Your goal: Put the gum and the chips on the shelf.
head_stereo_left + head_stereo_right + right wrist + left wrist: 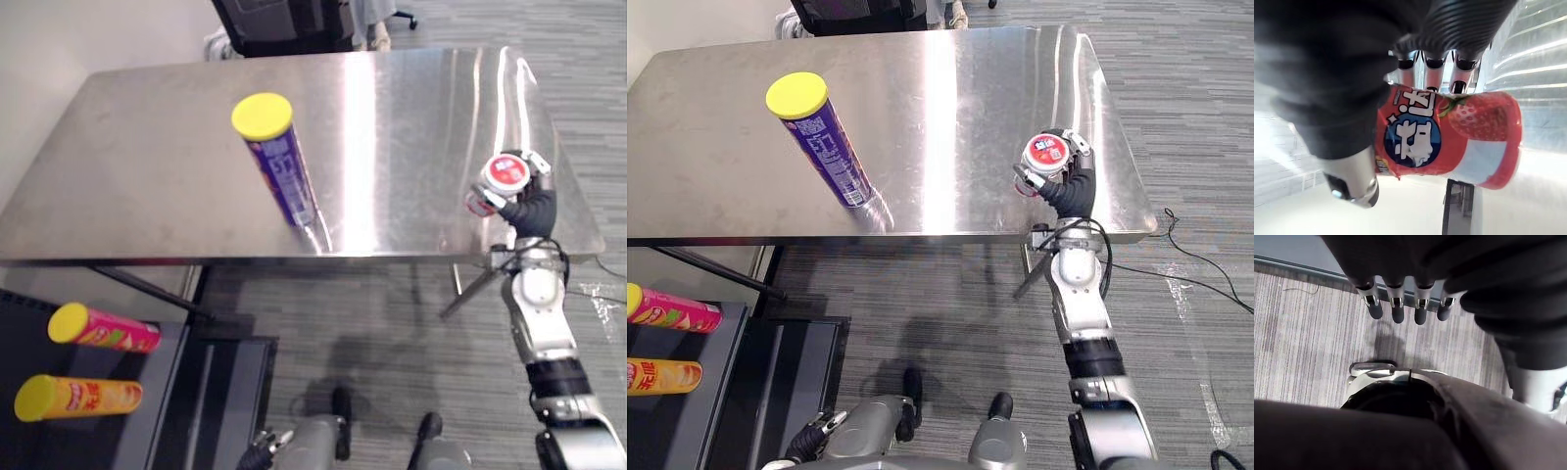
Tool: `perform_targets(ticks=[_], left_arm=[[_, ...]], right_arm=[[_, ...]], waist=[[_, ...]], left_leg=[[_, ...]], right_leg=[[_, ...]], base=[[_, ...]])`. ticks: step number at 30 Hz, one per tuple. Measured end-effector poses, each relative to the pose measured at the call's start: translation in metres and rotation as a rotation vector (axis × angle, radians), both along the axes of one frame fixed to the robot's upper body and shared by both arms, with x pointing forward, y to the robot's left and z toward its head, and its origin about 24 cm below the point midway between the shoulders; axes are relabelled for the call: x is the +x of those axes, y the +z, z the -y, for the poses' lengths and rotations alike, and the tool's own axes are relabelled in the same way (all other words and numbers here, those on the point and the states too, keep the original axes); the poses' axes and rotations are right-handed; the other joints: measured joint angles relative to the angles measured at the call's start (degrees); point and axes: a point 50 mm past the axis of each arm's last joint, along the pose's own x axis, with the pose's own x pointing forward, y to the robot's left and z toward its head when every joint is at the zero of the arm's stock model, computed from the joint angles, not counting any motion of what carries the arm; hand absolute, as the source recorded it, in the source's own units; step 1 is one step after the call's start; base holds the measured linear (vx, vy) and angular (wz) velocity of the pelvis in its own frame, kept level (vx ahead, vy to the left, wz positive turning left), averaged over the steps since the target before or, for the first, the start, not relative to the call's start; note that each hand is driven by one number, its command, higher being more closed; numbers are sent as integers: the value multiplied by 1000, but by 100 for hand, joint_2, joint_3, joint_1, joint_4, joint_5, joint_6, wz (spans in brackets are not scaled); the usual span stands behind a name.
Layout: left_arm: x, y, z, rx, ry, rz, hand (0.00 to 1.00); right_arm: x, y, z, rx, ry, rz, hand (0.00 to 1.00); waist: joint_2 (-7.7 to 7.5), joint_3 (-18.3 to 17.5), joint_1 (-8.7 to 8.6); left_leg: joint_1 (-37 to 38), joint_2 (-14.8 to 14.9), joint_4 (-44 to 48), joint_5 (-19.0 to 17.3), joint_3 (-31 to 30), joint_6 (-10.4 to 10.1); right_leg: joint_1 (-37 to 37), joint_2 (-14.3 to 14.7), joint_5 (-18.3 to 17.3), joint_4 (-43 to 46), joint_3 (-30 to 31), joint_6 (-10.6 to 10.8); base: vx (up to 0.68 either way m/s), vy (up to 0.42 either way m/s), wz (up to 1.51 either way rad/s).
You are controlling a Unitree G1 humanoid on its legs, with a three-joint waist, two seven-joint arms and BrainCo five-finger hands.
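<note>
The gum, a red tub, sits in the right robot hand, whose fingers and thumb are curled round it, near the front right edge of the surface; I cannot tell whether it is lifted. The chips can stands apart, well to the left, so I judge both things are not yet placed. The shelf, low at the robot's left, carries a pink can and an orange can with free room beside them, and the left robot hand hangs with loose, straight fingers over the floor
</note>
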Motion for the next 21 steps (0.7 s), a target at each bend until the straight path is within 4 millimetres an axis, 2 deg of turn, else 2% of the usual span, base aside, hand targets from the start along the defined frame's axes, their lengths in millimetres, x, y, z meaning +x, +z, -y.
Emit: perform_targets(ticks=[2,3,5,6,9,12,15,21], left_arm=[[-1,0,0,-1,0,-2,0],[-4,0,-2,1,7,-7,0],[-7,-1,-4,5,17,-15,0],[-13,-1,-6,10,28,-30,0],[-21,-2,-9,18,35,-54,0],[-27,-4,-12,26,56,-77,0],[-36,-5,-14,28,76,-99,0],[-41,-7,-15,25,89,-134,0]], right_arm=[[-11,-3,-2,-23,33,1,100],[-22,-10,-2,-38,54,-17,100],[-31,-21,0,-43,60,-55,100],[-38,-32,3,-42,55,-98,100],[-48,-47,11,-14,48,-160,100],[-57,-50,20,17,19,-163,100],[-63,-49,23,38,23,-156,100],[-69,-57,27,86,2,-184,100]], waist=[[-30,-15,-20],[-77,-48,-55],[-142,-111,-65],[-207,-252,-96],[-288,-481,-136],[-325,-656,-141],[-360,-832,-243],[-377,-1032,-235]], left_leg=[[26,-10,-37,4,0,5],[54,-22,-80,16,11,2],[101,-37,-168,39,34,-1],[102,-45,-231,53,54,-2],[141,-50,-320,70,87,-5],[266,-52,-502,134,178,-7],[366,-58,-739,229,194,-27],[622,-56,-1139,395,295,-38]], right_leg=[[3,-3,-2,0,15,-2],[2,-9,-4,-3,46,-1],[-2,-18,-12,-6,82,9],[-38,-22,-12,-17,105,10],[-40,-16,-12,-58,136,10],[-38,-8,-10,-92,229,10],[-48,9,-10,-120,249,10],[-21,44,-10,-152,331,8]], base=[[0,0,0],[16,0,-5],[31,-1,-7],[40,-4,-6],[54,-10,-7],[27,-11,-15],[26,-18,-5],[18,-7,-8]])
